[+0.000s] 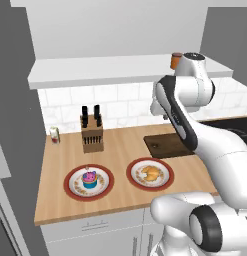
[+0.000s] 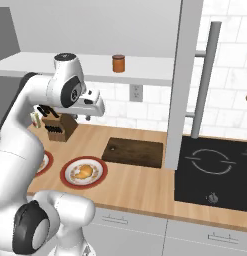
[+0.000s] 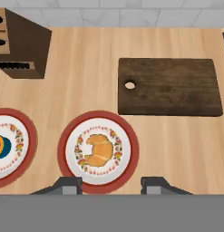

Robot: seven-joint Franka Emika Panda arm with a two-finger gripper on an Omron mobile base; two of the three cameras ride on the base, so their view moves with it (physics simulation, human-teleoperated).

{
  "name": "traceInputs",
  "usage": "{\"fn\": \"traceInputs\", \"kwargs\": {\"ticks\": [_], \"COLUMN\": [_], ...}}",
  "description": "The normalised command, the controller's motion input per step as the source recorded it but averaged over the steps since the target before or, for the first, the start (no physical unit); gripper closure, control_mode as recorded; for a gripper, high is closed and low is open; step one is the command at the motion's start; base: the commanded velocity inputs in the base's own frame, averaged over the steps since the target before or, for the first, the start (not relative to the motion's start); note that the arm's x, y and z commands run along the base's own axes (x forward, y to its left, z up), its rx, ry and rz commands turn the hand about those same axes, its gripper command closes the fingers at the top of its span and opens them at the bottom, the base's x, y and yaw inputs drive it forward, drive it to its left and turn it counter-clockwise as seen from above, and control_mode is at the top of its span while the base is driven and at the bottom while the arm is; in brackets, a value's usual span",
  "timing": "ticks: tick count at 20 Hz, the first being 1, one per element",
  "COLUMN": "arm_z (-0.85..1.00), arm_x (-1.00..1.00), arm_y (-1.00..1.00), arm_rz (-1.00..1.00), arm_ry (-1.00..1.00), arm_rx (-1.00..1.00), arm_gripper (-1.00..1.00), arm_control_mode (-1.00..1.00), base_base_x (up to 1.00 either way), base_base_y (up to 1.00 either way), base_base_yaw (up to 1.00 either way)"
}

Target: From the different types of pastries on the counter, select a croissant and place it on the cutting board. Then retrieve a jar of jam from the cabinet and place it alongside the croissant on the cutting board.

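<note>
A golden croissant (image 3: 99, 151) lies at the centre of a red-rimmed floral plate (image 3: 70, 136) on the light-wood counter (image 3: 95, 68), nothing yet gripping it. Just beyond the plate sits the dark cutting board (image 3: 170, 86), bare, its hanging hole toward the plate. To the other side a matching plate carries the blue-cased, pink-frosted cupcake (image 1: 89, 179), with a knife block (image 1: 92, 134) and a small white shaker (image 1: 54, 135) behind. Overhead, the jar of jam (image 2: 118, 63) stands on the ledge of the wall cabinet (image 2: 95, 67).

The gripper (image 3: 111, 185) hangs high above the croissant plate, its finger tips standing wide apart, with nothing between them; the hand looks straight down.

The pick appears not to have begun. The risk, as judged from here: a descent with the tips off-centre would press onto the pastry rather than straddle it, and the curved, flaky shape could skid across the plate or drag the plate along; a drift sideways would bring the cupcake into reach instead
</note>
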Motion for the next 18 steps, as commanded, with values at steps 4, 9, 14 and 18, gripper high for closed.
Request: {"fn": "traceInputs", "kwargs": {"ticks": [4,9,14,18], "arm_z": [0.0,-0.22,-0.73,-1.0], "arm_x": [-0.45,-0.99,-0.81,-0.08], "arm_y": [0.0,0.08,0.34,0.41], "arm_rz": [0.0,0.02,0.0,0.0], "arm_ry": [0.0,0.0,0.03,0.04], "arm_rx": [0.0,0.0,0.0,0.0], "arm_gripper": [-1.0,-1.0,-1.0,-1.0], "arm_control_mode": [-1.0,-1.0,-1.0,-1.0], "base_base_x": [0.0,0.0,0.0,0.0], "base_base_y": [0.0,0.0,0.0,0.0], "base_base_yaw": [0.0,0.0,0.0,0.0]}}
